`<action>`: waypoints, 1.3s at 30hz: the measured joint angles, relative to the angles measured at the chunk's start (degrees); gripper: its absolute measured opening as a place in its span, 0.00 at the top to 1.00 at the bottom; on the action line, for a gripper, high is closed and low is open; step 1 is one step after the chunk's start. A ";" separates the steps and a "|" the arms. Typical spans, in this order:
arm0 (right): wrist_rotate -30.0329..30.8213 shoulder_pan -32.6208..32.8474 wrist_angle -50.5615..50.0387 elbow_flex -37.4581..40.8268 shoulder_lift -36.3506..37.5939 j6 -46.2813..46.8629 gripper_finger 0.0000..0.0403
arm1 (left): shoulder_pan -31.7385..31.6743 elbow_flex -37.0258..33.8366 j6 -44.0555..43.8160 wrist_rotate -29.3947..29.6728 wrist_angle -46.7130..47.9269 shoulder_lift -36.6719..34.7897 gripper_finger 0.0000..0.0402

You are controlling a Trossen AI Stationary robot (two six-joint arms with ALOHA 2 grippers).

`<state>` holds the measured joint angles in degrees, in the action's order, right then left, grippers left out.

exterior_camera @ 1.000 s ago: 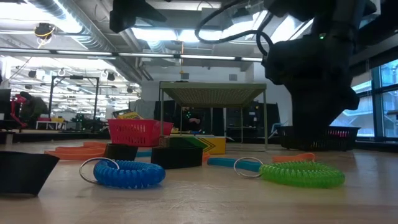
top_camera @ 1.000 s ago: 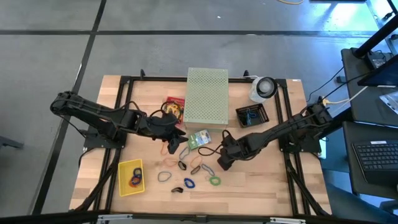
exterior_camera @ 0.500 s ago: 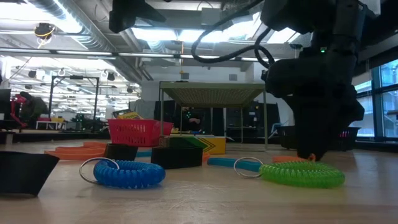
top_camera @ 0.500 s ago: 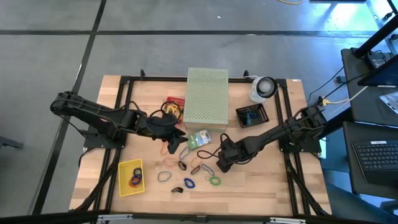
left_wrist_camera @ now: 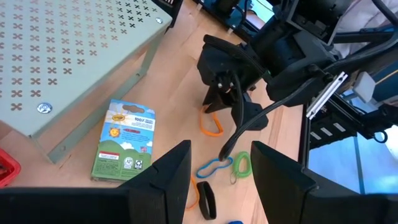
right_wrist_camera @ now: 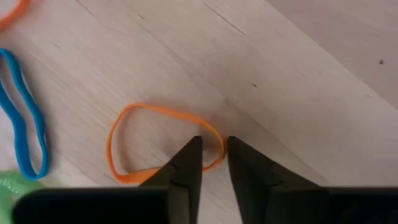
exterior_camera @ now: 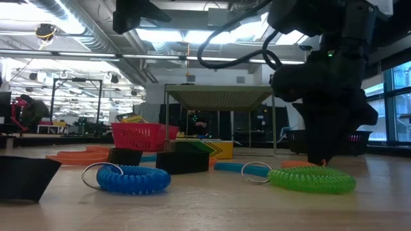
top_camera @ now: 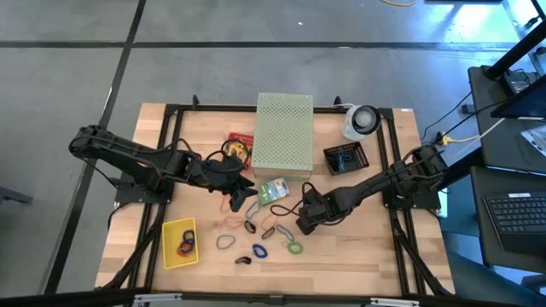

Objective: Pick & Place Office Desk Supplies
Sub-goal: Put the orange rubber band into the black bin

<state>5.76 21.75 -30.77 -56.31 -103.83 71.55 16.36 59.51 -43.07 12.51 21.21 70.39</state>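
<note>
Pickup is in hand: right pincer (right_wrist_camera: 213, 163), fingers nearly together, nips the orange loop (right_wrist_camera: 163, 144) flat on the tabletop (top_camera: 358, 247) beside a blue loop (right_wrist_camera: 23, 118) (grip unproven). Next comes a lift. Left pincer (left_wrist_camera: 221, 177) hangs open, empty, near the card box (left_wrist_camera: 123, 145).

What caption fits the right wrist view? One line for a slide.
Right gripper closing its fingertips around one side of an orange rubber-band loop lying on the wooden table.

Pale wood, painted metal, rubber and card

The table (right_wrist_camera: 311, 74) is matt, fine-grained light wood; the perforated box (left_wrist_camera: 68, 50) looks like painted sheet metal; the orange band (right_wrist_camera: 124, 124) is thin smooth rubber; the green coil (exterior_camera: 313, 179) is glossy plastic; the card box (left_wrist_camera: 124, 144) is printed cardboard.
</note>
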 joint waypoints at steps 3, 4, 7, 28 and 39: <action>0.07 0.35 0.87 0.02 -0.05 0.65 0.89 | 0.00 0.00 0.03 0.00 0.00 0.00 0.60; 0.16 0.49 1.10 0.03 -0.08 1.15 0.90 | 0.00 0.00 0.22 0.00 0.00 0.00 0.60; 0.23 0.89 1.85 0.04 -0.14 1.76 0.97 | 0.00 0.00 0.24 0.00 0.00 0.00 0.60; -1.68 5.33 1.08 0.31 8.20 3.04 1.00 | 0.00 0.00 0.67 -0.20 0.04 0.00 0.60; 3.79 7.25 -6.78 0.18 18.68 4.36 1.00 | 0.00 0.00 1.31 -0.20 0.05 0.00 0.60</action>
<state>9.55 28.99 -37.56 -56.13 -85.15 75.91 16.36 59.51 -41.75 12.32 21.26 70.39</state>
